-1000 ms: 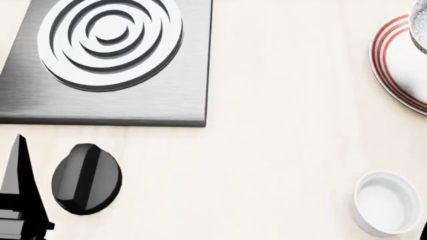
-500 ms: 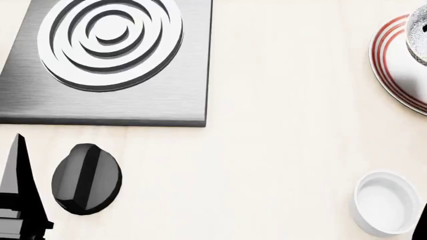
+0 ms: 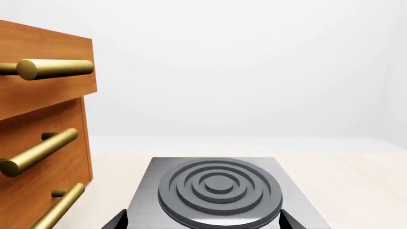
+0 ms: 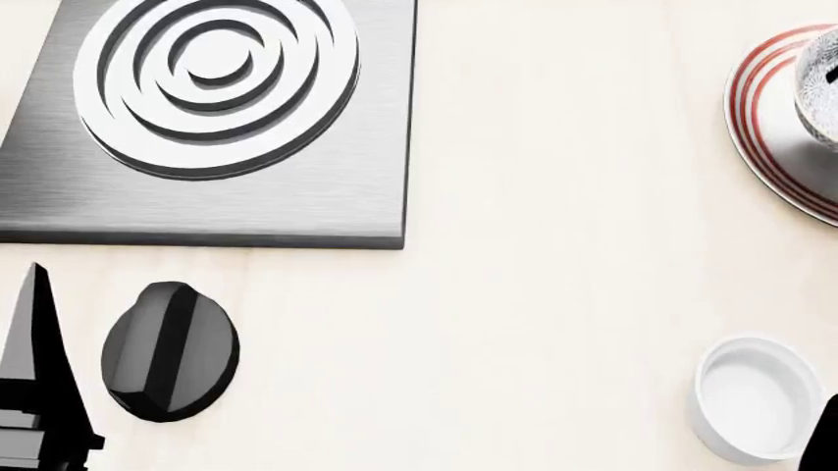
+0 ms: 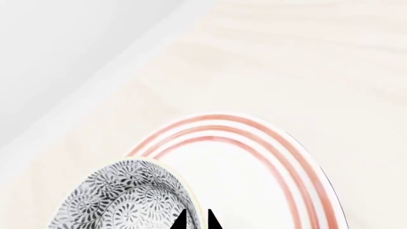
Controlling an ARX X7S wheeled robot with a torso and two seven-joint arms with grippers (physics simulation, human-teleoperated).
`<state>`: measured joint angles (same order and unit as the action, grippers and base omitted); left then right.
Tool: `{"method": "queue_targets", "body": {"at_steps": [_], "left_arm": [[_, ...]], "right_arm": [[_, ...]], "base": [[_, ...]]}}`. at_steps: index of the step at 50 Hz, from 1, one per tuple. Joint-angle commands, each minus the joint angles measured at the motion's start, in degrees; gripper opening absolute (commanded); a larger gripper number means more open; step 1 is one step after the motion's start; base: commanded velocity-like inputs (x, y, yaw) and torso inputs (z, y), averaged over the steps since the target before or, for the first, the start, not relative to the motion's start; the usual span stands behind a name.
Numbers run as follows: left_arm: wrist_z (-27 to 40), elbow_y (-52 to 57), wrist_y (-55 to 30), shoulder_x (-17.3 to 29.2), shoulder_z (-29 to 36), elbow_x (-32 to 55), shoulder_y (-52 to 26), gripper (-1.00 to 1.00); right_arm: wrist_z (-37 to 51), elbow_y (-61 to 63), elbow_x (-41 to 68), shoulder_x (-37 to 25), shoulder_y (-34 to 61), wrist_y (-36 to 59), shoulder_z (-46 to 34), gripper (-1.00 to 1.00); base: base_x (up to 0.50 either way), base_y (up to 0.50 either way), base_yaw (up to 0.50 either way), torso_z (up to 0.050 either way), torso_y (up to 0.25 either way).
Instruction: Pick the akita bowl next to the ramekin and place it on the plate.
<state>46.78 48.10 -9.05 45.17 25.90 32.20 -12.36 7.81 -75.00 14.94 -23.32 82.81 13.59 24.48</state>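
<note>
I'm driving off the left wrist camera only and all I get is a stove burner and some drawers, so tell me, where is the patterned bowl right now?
Observer: In the right wrist view the akita bowl overlaps one edge of the red-ringed plate.
Operator: Is the right gripper on it?
Observer: Yes, the right gripper has its fingertips close together at the bowl's rim.
Operator: And the ramekin?
Observer: In the head view the ramekin stands empty by itself, apart from the plate.
</note>
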Motion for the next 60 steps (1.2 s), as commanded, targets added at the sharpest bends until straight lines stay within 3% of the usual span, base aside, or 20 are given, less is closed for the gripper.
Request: {"method": "queue_targets", "body": {"at_steps": [1, 36, 37, 50, 60], "left_arm": [[-1.1, 0.29, 0.18, -0.71, -0.96, -0.23, 0.21, 1.0], [-0.87, 0.27, 0.46, -0.5, -1.03, -0.03, 0.44, 1.0], [-0.83, 0.39, 0.38, -0.39, -1.16, 0.1, 0.31, 1.0], [-0.82, 0.12, 0.49, -0.48, -0.99, 0.01, 0.48, 1.0], [-0.91, -0.32, 0.86, -0.55, -0.82, -0.39, 0.86, 1.0]], "right_arm": [[-1.51, 0.09, -4.05, 0.74, -0.2, -0.13, 3.97, -1.0], [-2.28, 0.09, -9.84, 1.11, -0.27, 0.03, 9.2, -1.0], [-2.36, 0.09, -10.0, 1.16, -0.14, 0.07, 9.25, 1.0], [-3.65, 0.1, -11.82, 1.44, -0.01, 0.03, 9.52, 1.0], [-5.58, 0.58, -17.4, 3.51, 1.63, -3.02, 3.05, 1.0]], "base": [[0.0, 0.0, 0.0, 0.0, 0.0], [0.0, 0.0, 0.0, 0.0, 0.001], [0.0, 0.0, 0.0, 0.0, 0.0], [0.0, 0.0, 0.0, 0.001, 0.0], [0.0, 0.0, 0.0, 0.0, 0.0]]}}
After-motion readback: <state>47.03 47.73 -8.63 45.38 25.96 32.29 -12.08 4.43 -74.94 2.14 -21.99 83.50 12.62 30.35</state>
